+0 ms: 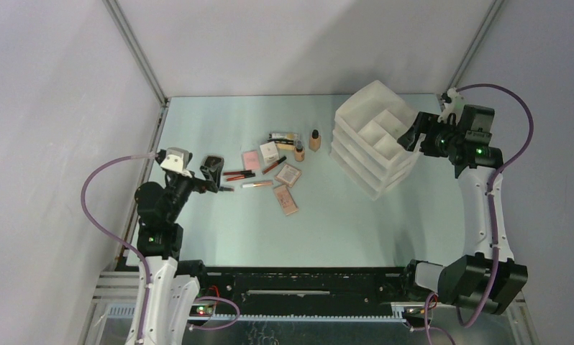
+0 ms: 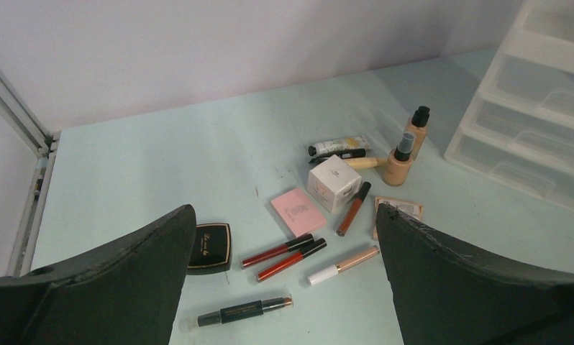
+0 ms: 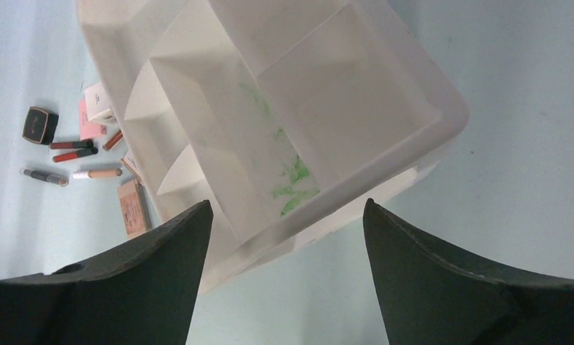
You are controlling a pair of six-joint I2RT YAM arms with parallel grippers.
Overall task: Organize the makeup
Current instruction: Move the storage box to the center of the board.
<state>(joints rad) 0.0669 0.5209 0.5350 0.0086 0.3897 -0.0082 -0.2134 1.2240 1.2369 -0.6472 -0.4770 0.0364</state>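
Note:
The makeup lies loose mid-table: a pink palette point(image 1: 251, 159), a white box point(image 1: 269, 151), two beige black-capped bottles point(image 1: 314, 139) and beige palettes point(image 1: 285, 200). My left gripper point(image 1: 213, 172) hovers open over the cluster's left edge. In the left wrist view, the left gripper point(image 2: 285, 208) frames a black compact point(image 2: 208, 246), two red tubes point(image 2: 277, 250), a white-capped tube point(image 2: 342, 264) and a black pencil point(image 2: 244, 311). My right gripper point(image 1: 413, 134) is open at the right rim of the white organizer point(image 1: 374, 140), with nothing held.
In the right wrist view, the right gripper point(image 3: 285, 203) hangs above the organizer's point(image 3: 306, 108) near corner, whose top tray has green smears. Grey walls enclose the table on three sides. The organizer's drawers point(image 2: 529, 108) face the makeup.

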